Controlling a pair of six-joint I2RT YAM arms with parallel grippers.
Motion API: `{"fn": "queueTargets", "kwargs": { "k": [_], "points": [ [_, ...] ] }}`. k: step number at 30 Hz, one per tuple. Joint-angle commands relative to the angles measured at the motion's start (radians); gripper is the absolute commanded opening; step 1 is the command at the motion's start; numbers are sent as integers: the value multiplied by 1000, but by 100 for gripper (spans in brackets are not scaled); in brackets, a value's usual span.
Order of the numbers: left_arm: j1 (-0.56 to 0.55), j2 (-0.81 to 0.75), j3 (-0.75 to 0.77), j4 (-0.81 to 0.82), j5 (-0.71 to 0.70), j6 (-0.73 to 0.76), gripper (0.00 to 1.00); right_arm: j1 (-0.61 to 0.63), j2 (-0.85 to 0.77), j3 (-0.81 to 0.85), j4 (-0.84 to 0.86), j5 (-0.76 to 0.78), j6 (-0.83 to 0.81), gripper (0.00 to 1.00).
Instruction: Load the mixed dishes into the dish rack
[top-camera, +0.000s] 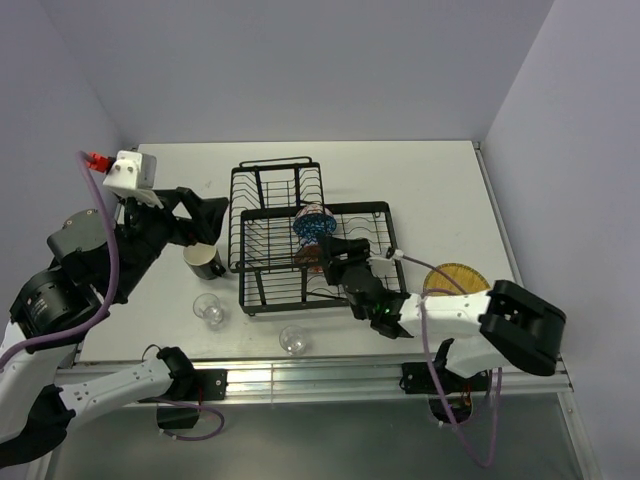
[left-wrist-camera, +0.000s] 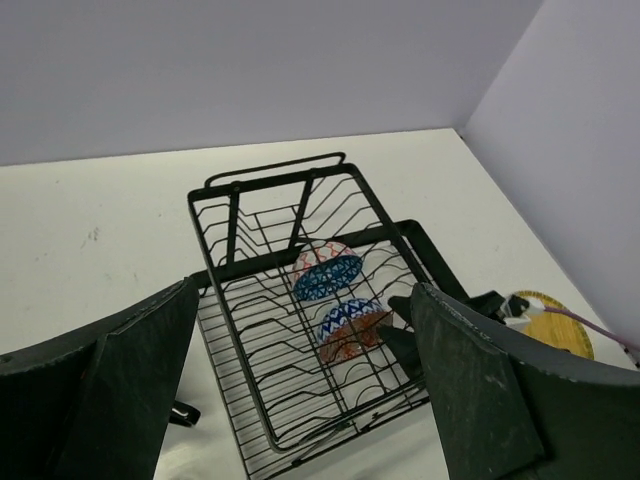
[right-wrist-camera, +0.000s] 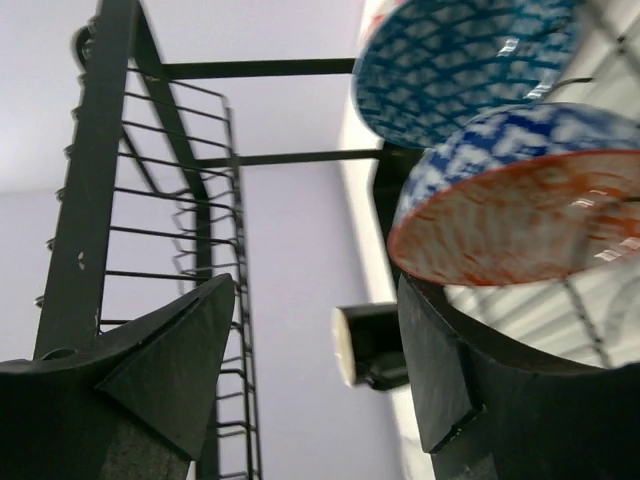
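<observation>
Right fingers (right-wrist-camera: 190, 350) fill the bottom of my right wrist view, spread apart with nothing between them. Just above the finger on the right of that view sits the orange-red patterned bowl (right-wrist-camera: 520, 220), standing on edge in the dish rack (right-wrist-camera: 100, 200). I cannot tell whether its rim touches that finger. Beyond it, farther from the fingers, the small blue patterned bowl (right-wrist-camera: 450, 70) also stands on edge, cut off by the top of the frame. Through the gap between the fingers I see the black mug (right-wrist-camera: 365, 345), blurred and well beyond the rack's wires.

From above, the right fingers (top-camera: 338, 262) reach into the rack's larger section, where both bowls stand. The round yellow plate (top-camera: 458, 277) lies flat on the counter (top-camera: 430, 190) to the right of them, partly hidden by the right arm.

Left fingers (left-wrist-camera: 140, 370) are wide apart and hold nothing. In the overhead view they (top-camera: 205, 215) hover beside the rack's left side. The mug (top-camera: 205, 261) stands just nearer the arm bases than them. Two clear glass cups (top-camera: 209, 308) (top-camera: 294, 340) stand nearer still, off the rack's front edge and hard to make out against the pale counter.
</observation>
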Motion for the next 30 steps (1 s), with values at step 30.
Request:
{"fn": "queueTargets", "kwargs": {
  "k": [30],
  "points": [
    [129, 123, 12, -255, -28, -484, 88, -868, -364, 613, -1692, -613, -1003, 82]
  ]
}}
